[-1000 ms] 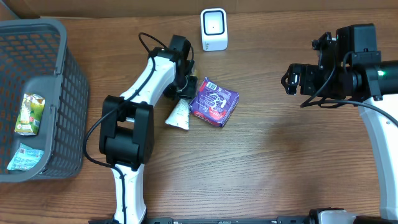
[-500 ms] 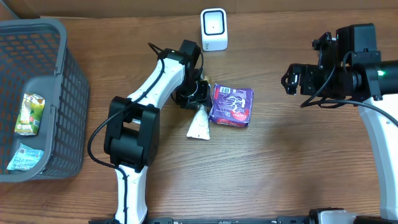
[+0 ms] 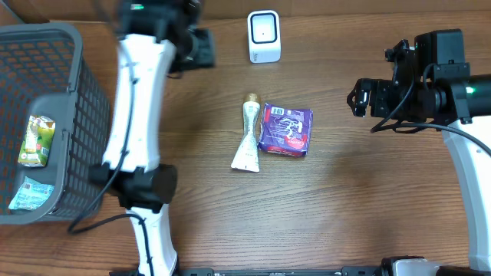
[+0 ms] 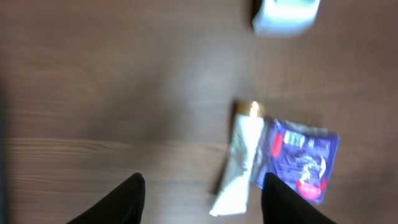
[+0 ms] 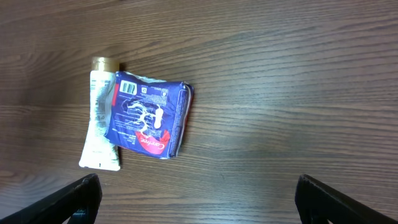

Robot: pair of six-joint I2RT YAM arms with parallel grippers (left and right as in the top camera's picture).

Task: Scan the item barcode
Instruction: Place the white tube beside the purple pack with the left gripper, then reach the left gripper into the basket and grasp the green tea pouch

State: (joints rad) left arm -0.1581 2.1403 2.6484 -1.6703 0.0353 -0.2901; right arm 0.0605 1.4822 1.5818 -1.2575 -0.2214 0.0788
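I see my left gripper (image 4: 200,193) and right gripper (image 5: 198,196) both spread and empty, the cream tube (image 3: 248,136) lying against the purple packet (image 3: 285,130).

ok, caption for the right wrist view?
Right wrist view: gold-capped white tube lying against a purple packet on the wood table, right gripper jaws open.

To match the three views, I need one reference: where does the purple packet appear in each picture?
Overhead: purple packet near the centre.
Left wrist: packet at lower right, blurred.
Right wrist: packet left of centre.
Shared landmark: the white tube beside its left edge in every view.
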